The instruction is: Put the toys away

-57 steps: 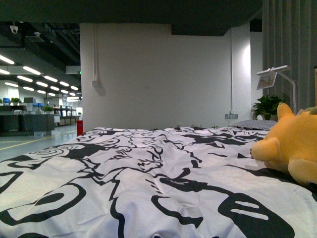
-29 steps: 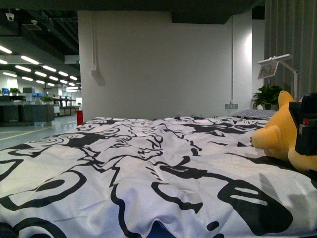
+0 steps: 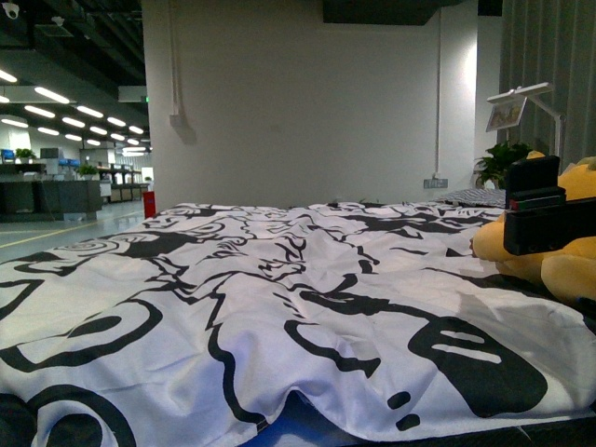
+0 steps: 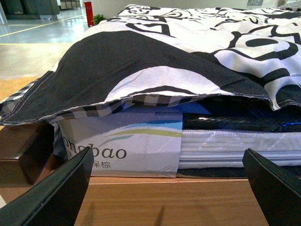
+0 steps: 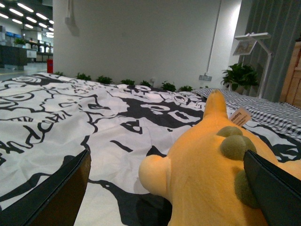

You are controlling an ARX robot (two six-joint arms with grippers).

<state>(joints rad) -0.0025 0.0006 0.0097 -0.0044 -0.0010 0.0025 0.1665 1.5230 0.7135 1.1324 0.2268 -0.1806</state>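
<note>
**Left side.** The left gripper [image 4: 167,153] sat low at the edge of the bed, facing the white plastic-wrapped mattress with a printed label [image 4: 141,146] and the brown wooden bed frame [image 4: 164,202]. Its two black fingers [image 4: 51,188] stood wide apart with nothing between them. It took no part in the current step.

**Centre.** A black-and-white patterned fabric duvet cover [image 3: 279,307] lay over the whole bed, wrinkled and overhanging the near edge. No other toy was visible on it.

**Right side.** The soft orange-yellow plush animal with olive-green back spots [image 5: 207,179] lay on the duvet cover at the right side of the bed, a paper tag [image 5: 241,116] showing near its pointed ear. In the front view the right arm [image 3: 533,209] stood in front of the plush animal. The right gripper [image 5: 165,155] was aimed at the plush animal from behind, its fingers spread wide on either side and not clamped on anything. Whether either finger touched the fabric could not be determined.

**Step in hand.** This was judged to be the approach before the first grasp; the toy had not been lifted.

**Next move.** The right gripper would need to advance until the plush body sat well between the fingers, then close firmly, since fuzzy stuffing compresses and a shallow hold may slip. No storage container was in view.
</note>
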